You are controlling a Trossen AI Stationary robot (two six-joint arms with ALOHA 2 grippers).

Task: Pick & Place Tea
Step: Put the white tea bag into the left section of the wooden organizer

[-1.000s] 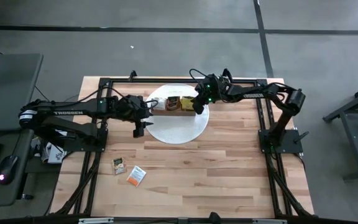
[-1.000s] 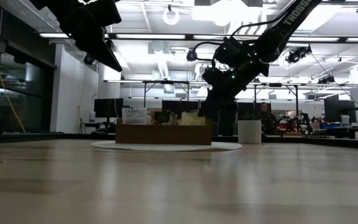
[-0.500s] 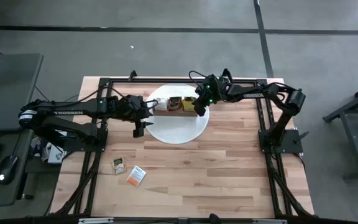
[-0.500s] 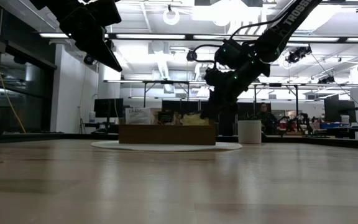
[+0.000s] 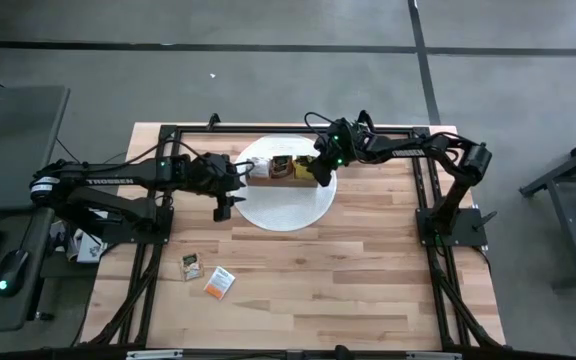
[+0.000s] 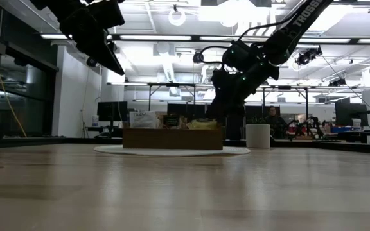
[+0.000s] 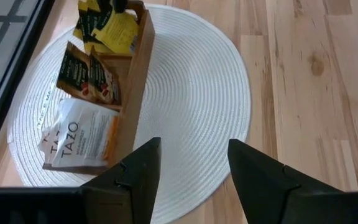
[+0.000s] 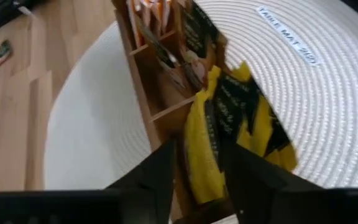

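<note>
The right gripper (image 5: 320, 172) hangs over the end compartment of the wooden box (image 7: 131, 93), fingers parted around the yellow tea sachets (image 8: 229, 134) just below, seemingly tucking them in, while the left gripper (image 5: 225, 206) waits open beside the white mat (image 5: 288, 205).

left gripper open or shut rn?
Open. In the left wrist view the left gripper shows its two dark fingers well apart with nothing between them, hovering above the white mat beside the wooden box.
</note>
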